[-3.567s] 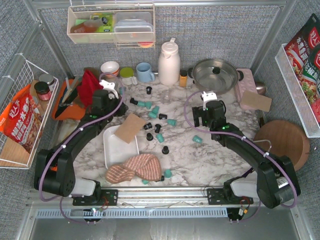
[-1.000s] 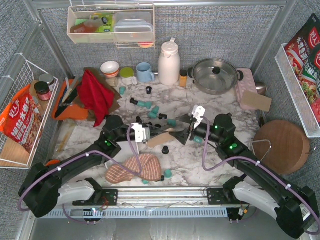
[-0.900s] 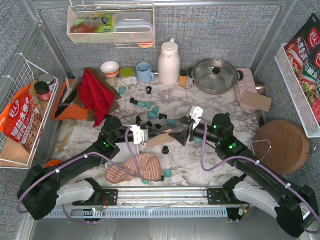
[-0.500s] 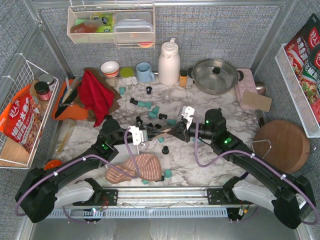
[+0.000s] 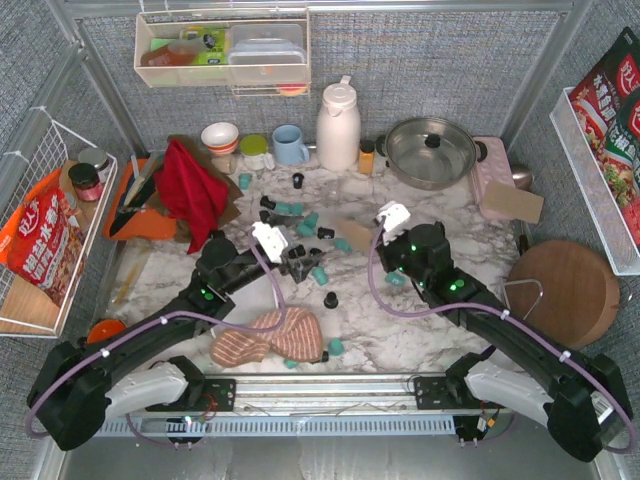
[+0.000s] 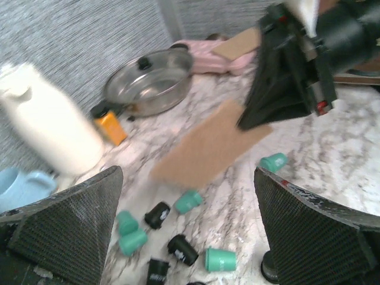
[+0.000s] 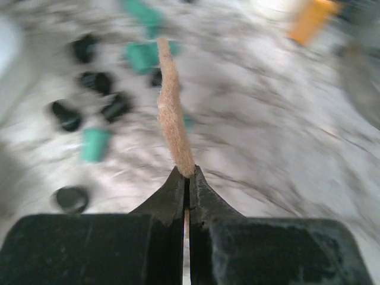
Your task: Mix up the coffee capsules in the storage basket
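Observation:
Teal and black coffee capsules (image 5: 311,220) lie scattered on the marble table, none in the storage basket (image 5: 262,298), a white tray mostly hidden under my left arm. My left gripper (image 5: 298,260) hangs open over the capsules (image 6: 188,201), with nothing between its mesh fingers (image 6: 59,231). To its right, my right gripper (image 5: 372,238) is shut on the edge of a brown flat sheet (image 5: 355,233). The right wrist view shows that sheet (image 7: 172,119) edge-on, pinched in the jaws of the right gripper (image 7: 189,175), with blurred capsules (image 7: 95,144) below.
A striped cloth (image 5: 270,335) lies at the near edge by the basket. A red cloth (image 5: 190,190), blue mug (image 5: 290,143), white jug (image 5: 338,125), black-capped orange jar (image 5: 367,155) and steel pan (image 5: 430,150) line the back. A round wooden board (image 5: 560,285) sits on the right.
My left gripper held the brown sheet. My left gripper has let go and opened wide; my right gripper has shut on the sheet and drawn it right and back.

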`<control>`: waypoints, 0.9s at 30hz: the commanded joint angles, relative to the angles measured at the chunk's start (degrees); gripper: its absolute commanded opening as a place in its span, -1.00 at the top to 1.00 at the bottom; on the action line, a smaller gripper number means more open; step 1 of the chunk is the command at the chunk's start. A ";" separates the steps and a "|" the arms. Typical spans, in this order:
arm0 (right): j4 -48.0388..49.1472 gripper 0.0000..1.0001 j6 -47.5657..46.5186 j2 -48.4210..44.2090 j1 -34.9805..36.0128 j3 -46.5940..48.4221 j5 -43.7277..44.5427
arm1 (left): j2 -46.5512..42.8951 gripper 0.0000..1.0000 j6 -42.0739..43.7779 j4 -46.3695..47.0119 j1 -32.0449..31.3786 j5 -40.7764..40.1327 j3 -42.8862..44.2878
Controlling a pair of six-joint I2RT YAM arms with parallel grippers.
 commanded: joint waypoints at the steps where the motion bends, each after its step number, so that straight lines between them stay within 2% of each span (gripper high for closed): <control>1: 5.82 1.00 7.64 -2.66 -1.69 -2.78 35.88 | -1.74 -0.98 -5.13 -8.81 -0.04 -17.50 1.80; 4: 6.21 1.00 12.36 -3.13 -5.36 -4.80 44.40 | -3.11 -0.98 -14.55 -11.24 0.00 -34.39 1.35; 7: 5.67 1.00 18.89 -3.00 -10.99 -6.60 44.59 | -4.40 -0.98 -29.38 -19.54 0.23 -55.79 1.98; 8: 5.66 1.00 22.08 -2.96 -13.66 -7.16 44.11 | -4.72 -0.98 -31.87 -22.64 0.47 -59.63 2.49; 11: 6.58 1.00 27.70 -2.47 -19.52 -9.04 40.80 | -6.01 -0.98 -32.72 -28.80 0.94 -60.95 2.80; 16: 7.21 1.00 34.86 1.17 -27.93 -10.06 34.39 | -6.85 -0.98 -36.60 -38.95 1.01 -56.98 4.32; 21: 5.97 1.00 39.94 4.15 -33.73 -10.26 32.21 | -5.60 -0.98 -40.81 -50.09 0.87 -54.31 7.37; 22: 5.45 0.94 40.64 4.53 -34.60 -10.37 32.32 | -5.12 -0.98 -41.42 -52.03 0.92 -53.77 7.75; 23: 4.86 0.72 41.16 4.90 -35.46 -10.44 32.41 | -4.70 -0.98 -41.89 -53.76 0.90 -53.18 8.17; 24: 4.24 0.33 41.44 5.17 -36.37 -10.35 32.39 | -4.17 -0.98 -42.43 -55.24 0.88 -52.57 8.47; 25: 3.56 0.04 41.41 5.40 -36.95 -10.14 32.55 | -3.61 -0.98 -42.83 -56.66 0.92 -51.97 8.71; 27: 0.99 -0.28 40.92 5.57 -37.73 -9.43 34.97 | -2.76 -0.98 -43.50 -58.75 0.85 -50.66 8.99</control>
